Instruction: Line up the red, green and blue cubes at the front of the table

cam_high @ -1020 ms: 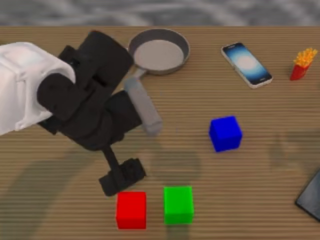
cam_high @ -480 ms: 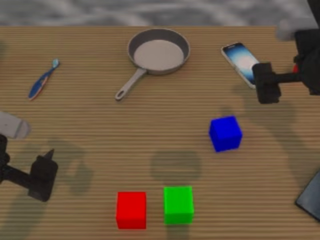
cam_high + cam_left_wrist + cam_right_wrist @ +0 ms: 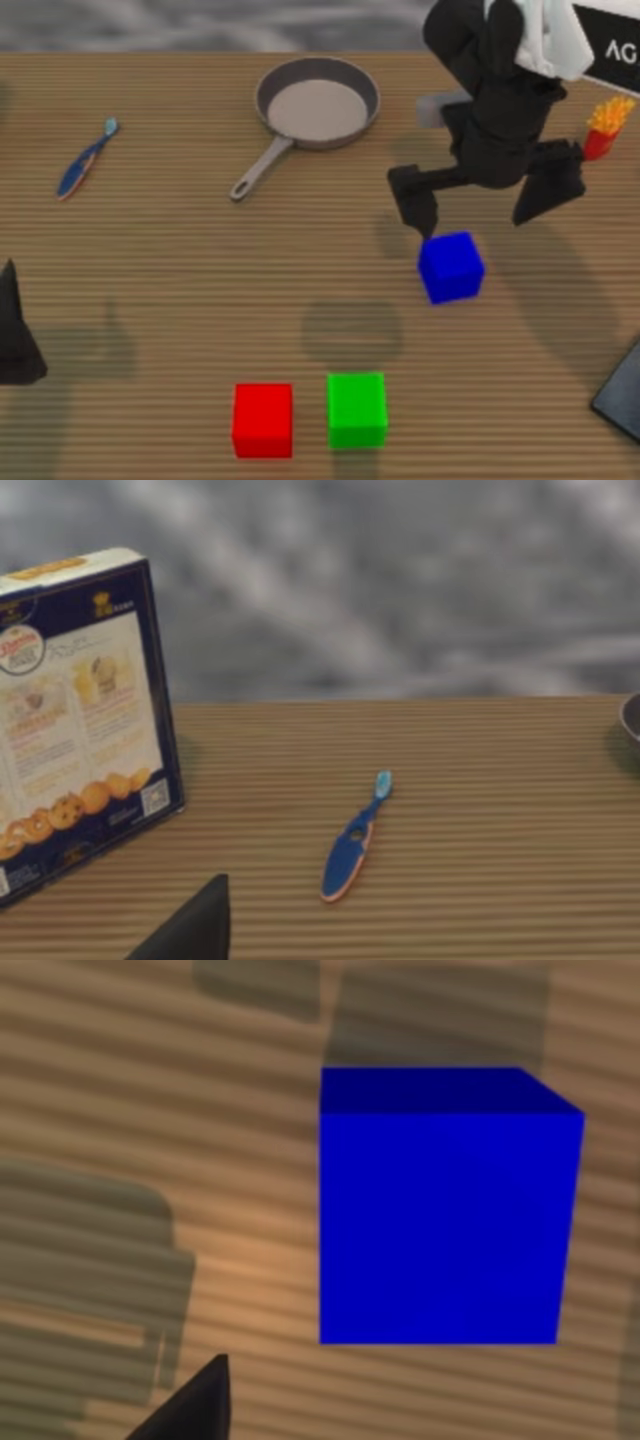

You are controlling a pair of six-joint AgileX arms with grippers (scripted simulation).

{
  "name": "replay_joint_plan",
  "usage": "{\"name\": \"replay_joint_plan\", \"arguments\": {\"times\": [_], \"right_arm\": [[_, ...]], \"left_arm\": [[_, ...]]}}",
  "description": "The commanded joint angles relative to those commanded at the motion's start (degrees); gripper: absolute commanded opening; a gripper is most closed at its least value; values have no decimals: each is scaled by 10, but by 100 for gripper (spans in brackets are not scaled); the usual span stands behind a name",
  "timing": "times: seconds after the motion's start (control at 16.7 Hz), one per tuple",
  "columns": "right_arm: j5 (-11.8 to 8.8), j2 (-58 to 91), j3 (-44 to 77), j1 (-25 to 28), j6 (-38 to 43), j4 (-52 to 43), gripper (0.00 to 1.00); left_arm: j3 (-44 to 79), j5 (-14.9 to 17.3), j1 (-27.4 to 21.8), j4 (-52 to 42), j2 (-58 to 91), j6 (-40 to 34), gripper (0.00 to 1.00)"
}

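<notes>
Hovering over ridged table [image 3: 200, 260], right gripper [image 3: 487, 203]

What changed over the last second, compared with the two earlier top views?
The left arm pulled back from the red cube to the table's left edge, uncovering the toothbrush. The right gripper swung in above the blue cube, jaws spread, nothing held. All three cubes, including the green cube, and the pan stayed put.

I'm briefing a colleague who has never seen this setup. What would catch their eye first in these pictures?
Most striking is the right arm reaching in from the table's far right, its open gripper spread just behind the blue cube. Next come the red cube and green cube, side by side with a small gap at the front edge. The left gripper sits idle at the left edge.
</notes>
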Motion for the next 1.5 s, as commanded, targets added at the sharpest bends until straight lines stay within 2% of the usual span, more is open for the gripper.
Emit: {"name": "replay_joint_plan", "arguments": {"times": [0.18, 0.54, 0.96, 1.26, 1.5], "right_arm": [[1, 43, 42, 10, 5, -22, 100], [1, 46, 43, 8, 5, -21, 100], [1, 92, -38, 11, 6, 111, 100], [1, 100, -50, 12, 7, 126, 100], [1, 100, -50, 12, 7, 126, 70]], "left_arm": [[-28, 1, 19, 32, -45, -16, 100], [-30, 1, 21, 35, -49, -17, 100], [-30, 1, 21, 35, -49, -17, 100], [-30, 1, 21, 35, -49, -17, 100], [-30, 1, 21, 35, -49, -17, 100]]}}
